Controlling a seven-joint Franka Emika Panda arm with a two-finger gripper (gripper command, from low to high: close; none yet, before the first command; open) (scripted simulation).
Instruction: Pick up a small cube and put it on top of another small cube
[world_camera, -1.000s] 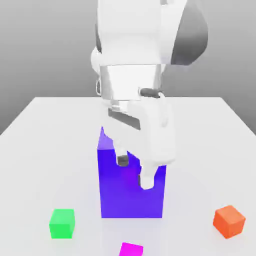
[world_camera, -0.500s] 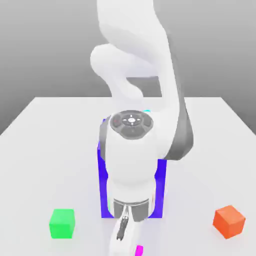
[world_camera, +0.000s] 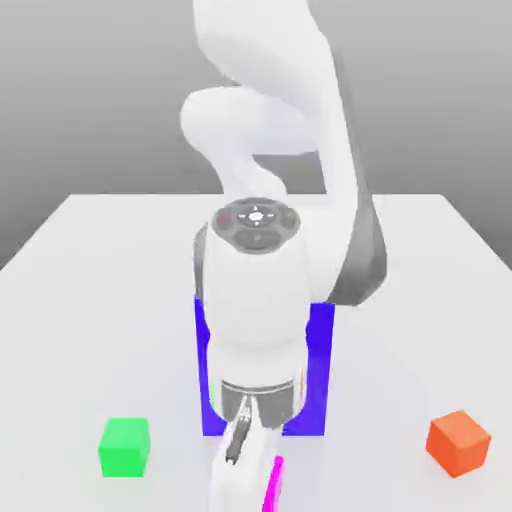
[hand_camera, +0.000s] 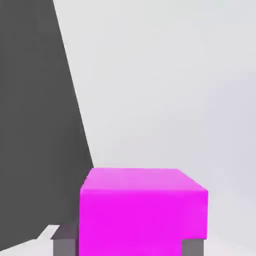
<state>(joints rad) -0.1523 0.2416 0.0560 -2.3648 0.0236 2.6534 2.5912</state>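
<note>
Exterior view: magenta cube (world_camera: 273, 487), gripped by tool (hand_camera: 129, 247), appears higher than before.

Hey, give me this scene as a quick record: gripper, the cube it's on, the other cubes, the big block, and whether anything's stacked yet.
Gripper: closed on magenta cube
Green cube: on table, exterior view's left
Orange cube: on table, exterior view's right
Big blue block: behind the hand, partly hidden
Magenta cube stacked: not yet

A table (world_camera: 400, 300) bears a green cube (world_camera: 124, 448), orange cube (world_camera: 458, 443), blue block (world_camera: 318, 375).
</note>
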